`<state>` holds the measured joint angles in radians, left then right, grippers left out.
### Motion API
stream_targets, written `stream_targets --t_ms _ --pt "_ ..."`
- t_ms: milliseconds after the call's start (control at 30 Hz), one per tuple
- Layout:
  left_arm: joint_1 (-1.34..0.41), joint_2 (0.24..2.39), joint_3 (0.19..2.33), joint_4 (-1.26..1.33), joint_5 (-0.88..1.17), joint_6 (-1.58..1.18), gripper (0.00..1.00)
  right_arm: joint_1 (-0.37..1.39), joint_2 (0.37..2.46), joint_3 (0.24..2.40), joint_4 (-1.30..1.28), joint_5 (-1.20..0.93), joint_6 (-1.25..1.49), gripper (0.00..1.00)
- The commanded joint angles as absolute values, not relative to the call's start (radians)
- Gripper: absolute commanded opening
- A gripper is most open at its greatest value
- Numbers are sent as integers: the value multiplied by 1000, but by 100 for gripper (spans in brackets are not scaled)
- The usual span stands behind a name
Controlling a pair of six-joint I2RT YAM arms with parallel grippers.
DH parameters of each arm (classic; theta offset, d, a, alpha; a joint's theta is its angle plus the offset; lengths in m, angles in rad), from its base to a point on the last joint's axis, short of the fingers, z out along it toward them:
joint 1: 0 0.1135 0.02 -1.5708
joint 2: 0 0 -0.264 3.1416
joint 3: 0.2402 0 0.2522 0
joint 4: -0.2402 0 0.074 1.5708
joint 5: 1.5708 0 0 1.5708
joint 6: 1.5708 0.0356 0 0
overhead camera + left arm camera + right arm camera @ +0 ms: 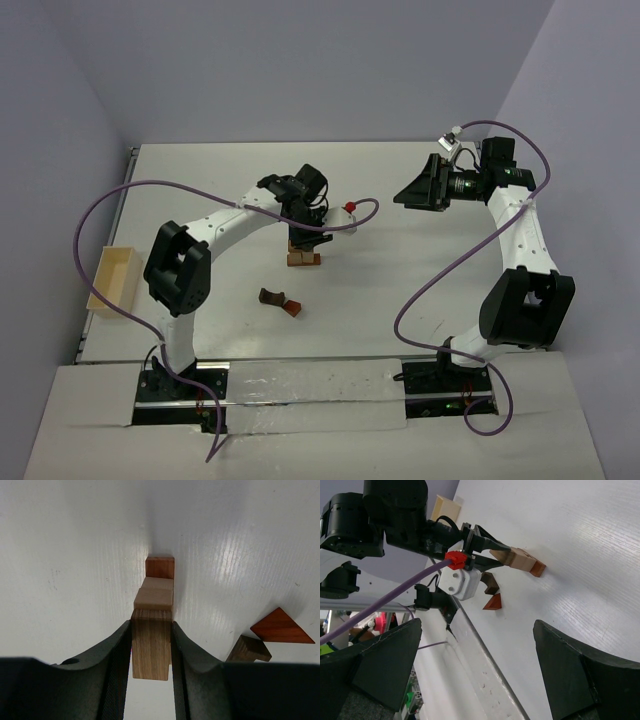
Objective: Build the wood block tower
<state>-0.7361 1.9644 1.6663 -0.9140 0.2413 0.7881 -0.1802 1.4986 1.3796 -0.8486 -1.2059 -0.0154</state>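
Left wrist view has the left gripper (151, 635) with its jaws pinching a dark brown block (151, 652) by its two long sides. The black fingers (116, 655) hide those sides. Just past the held block sits the wood block tower (156, 587), with a tan block (154, 599) on top and a reddish-brown block (160, 567) under it against the table (65, 555). The held block seems to touch the near edge of the tan one, though the angle is too flat to be sure.

To the right, apart from the stack, lie a reddish-brown wedge (281, 627) and a dark brown piece (250, 650), close beside each other.

From the top external view, the tower (303, 257) stands left of the table's middle, and the left gripper (311, 236) covers its top. The two loose pieces (281, 301) lie toward the near edge from it. A pale tray (112, 280) rests at the left edge, well apart from the blocks. A purple cable (100, 215) loops from the left arm out past that edge, and a second run curves over the table just right of the stack.

The right gripper (420, 188) hangs toward the far right corner, well apart from the tower. In the right wrist view its jaws (480, 675) are spread wide with nothing between them. That camera looks across at the left gripper, where a white connector box (460, 582) sits in front of part of it.
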Motion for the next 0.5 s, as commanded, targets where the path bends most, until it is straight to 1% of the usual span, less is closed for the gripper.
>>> stream_targets --t_ms 0,333,467 --pt "-733 1978 1705 -890 251 773 20 -181 1477 1371 -814 -1235 -6 99" --pt "-733 1979 1713 -897 251 769 22 -181 1483 1368 -808 -1241 -3 99" --pt "-735 1980 1714 -899 250 769 24 -181 1481 1366 -809 -1241 -2 99"
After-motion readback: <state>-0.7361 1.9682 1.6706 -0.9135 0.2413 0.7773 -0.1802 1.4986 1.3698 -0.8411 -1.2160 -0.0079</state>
